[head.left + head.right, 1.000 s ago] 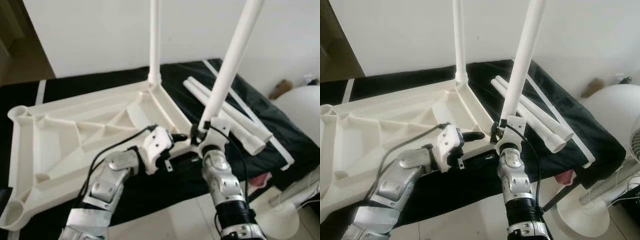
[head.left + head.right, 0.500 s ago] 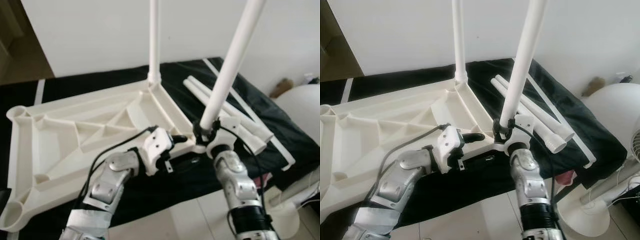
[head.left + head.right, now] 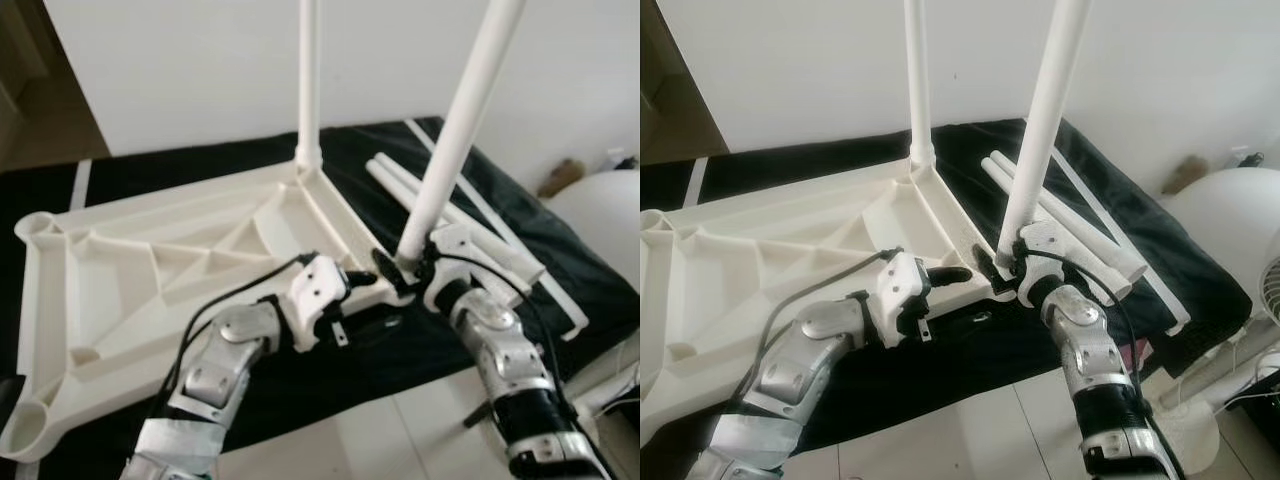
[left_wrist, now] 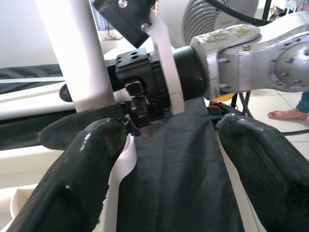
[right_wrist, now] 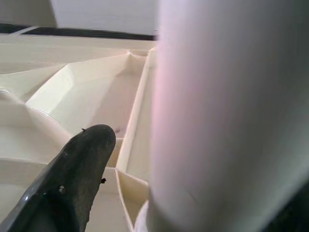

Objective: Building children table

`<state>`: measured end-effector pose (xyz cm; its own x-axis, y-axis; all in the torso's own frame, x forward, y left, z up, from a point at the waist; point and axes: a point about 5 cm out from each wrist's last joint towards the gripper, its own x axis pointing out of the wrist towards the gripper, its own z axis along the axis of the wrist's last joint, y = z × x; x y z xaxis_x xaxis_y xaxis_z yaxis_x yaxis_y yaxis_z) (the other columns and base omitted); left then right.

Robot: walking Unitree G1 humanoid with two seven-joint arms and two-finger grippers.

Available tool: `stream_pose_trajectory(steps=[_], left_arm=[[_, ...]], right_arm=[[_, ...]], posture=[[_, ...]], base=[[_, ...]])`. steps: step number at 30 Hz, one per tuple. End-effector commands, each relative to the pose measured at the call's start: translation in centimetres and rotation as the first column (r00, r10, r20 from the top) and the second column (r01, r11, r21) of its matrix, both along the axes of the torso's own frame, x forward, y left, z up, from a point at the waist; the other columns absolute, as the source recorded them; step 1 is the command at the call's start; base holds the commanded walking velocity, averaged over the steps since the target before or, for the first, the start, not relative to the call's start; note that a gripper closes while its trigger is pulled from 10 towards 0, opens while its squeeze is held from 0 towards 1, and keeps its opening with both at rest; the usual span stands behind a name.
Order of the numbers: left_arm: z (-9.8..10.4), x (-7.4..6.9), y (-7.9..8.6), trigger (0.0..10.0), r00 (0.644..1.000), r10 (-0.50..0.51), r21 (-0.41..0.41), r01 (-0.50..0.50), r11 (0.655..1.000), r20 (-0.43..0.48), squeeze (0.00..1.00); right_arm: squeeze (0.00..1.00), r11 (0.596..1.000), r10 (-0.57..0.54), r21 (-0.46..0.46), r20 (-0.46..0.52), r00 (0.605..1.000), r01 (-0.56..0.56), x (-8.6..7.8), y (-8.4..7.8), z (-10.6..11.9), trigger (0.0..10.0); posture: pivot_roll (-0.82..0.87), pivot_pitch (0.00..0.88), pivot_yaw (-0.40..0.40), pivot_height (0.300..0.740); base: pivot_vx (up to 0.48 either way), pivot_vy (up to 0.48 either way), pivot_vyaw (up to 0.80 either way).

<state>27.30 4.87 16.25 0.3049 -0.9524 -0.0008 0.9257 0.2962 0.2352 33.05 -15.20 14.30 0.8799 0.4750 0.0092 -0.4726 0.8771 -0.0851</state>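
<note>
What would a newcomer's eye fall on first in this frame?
The upturned white tabletop lying on black cloth, with one leg upright at its far corner. The right tool is open around a second leg at the near corner, while the open left tool rests on the edge beside it. Spare legs lie to the right.

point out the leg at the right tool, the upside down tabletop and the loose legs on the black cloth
leg at the right tool, right eye view, mid shaft
upside down tabletop (image 3: 130, 265), left eye view, ribbed underside
loose legs (image 3: 1090, 243), right eye view, middle of the pair
right tool (image 3: 1008, 268), right eye view, at the leg's base

A home room: tiled floor (image 3: 970, 430), white wall (image 3: 790, 60), standing fan (image 3: 1225, 235).
</note>
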Motion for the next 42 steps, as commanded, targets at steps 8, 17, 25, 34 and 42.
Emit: stream_pose_trajectory(steps=[8, 17, 25, 34, 42], left_arm=[[0.1, 0.3, -0.1, 10.0, 0.999, 0.04, 0.001, -0.04, 0.999, 0.014, 0.0], [0.1, 0.4, -0.2, 10.0, 0.999, 0.032, -0.001, -0.032, 0.999, 0.014, 0.0], [0.1, 0.3, -0.2, 10.0, 1.0, 0.026, 0.0, -0.026, 1.0, 0.012, 0.0], [0.0, 0.1, -0.2, 10.0, 1.0, 0.024, 0.0, -0.024, 1.0, 0.006, 0.0], [0.0, -0.1, -0.2, 10.0, 1.0, 0.016, 0.0, -0.016, 1.0, -0.001, 0.0]], right_arm=[[0.0, 0.991, 0.109, -0.071, -0.027, 0.994, -0.111, 0.2, 0.1, -0.9, 0.0], [0.0, 0.992, 0.103, -0.069, -0.041, 0.994, -0.106, 0.1, -0.7, -1.5, 0.0], [0.0, 0.999, -0.02, -0.041, -0.063, 0.998, 0.017, -0.1, -0.8, -1.8, 10.0], [0.0, 0.94, -0.331, 0.051, -0.115, 0.937, 0.338, -0.4, 0.0, -2.4, 10.0], [0.0, 0.752, -0.611, 0.168, -0.186, 0.77, 0.637, -0.8, 1.5, -2.0, 10.0]], posture=[[-0.06, 0.0, -0.012, 0.74], [-0.07, 0.0, -0.004, 0.74], [-0.07, 0.0, -0.006, 0.74], [-0.08, 0.0, -0.003, 0.74], [-0.08, 0.012, 0.002, 0.74]], base=[[0.0, 0.0, 0.0], [0.0, 0.0, 0.0], [0.0, 0.0, 0.0], [0.0, 0.0, 0.0], [0.0, 0.0, 0.0]])
